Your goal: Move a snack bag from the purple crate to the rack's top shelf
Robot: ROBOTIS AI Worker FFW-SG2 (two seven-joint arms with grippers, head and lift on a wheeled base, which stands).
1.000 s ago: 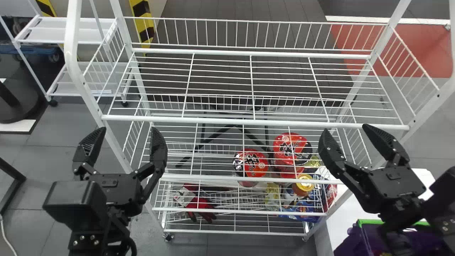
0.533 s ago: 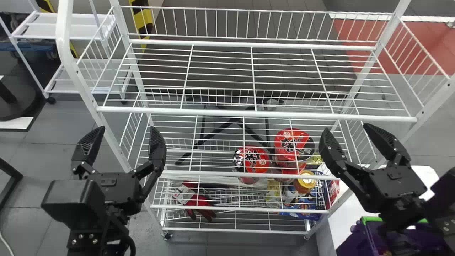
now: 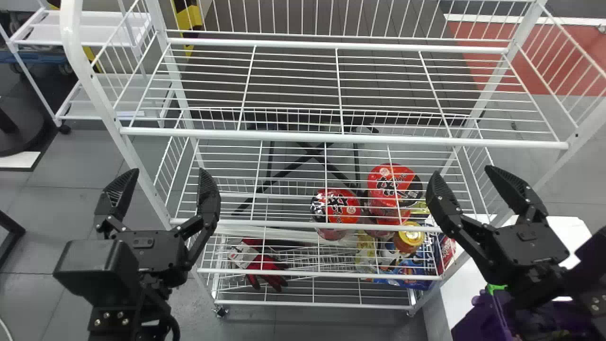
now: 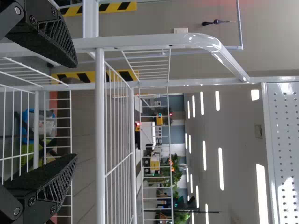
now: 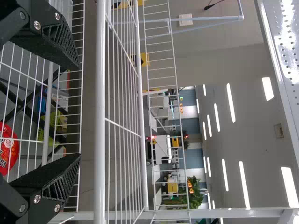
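The left gripper [image 3: 161, 189] stands open with nothing between its fingers, in front of the rack's left side; in the left wrist view the same gripper [image 4: 70, 112] is wide apart. At the rack's right side the right gripper [image 3: 459, 182] is open and holds nothing; the right wrist view shows that gripper [image 5: 74, 112] before the shelf wires. The rack's top shelf [image 3: 293, 136] is bare white wire. At the bottom right the purple crate [image 3: 478, 315] sits partly under the right arm, which hides much of its inside.
Red-lidded bowls [image 3: 336, 206] stand below the middle shelf. Lower down are red gloves [image 3: 267, 270], an orange-lidded jar [image 3: 408, 237] and blue packs [image 3: 416, 274]. A white table [image 3: 466, 284] bears the crate beside the rack. Another white rack [image 3: 85, 33] is at the back left.
The top shelf has shifted up toward the top of the view and appears larger and nearer than before. Both grippers keep nearly the same place in the view and remain open.
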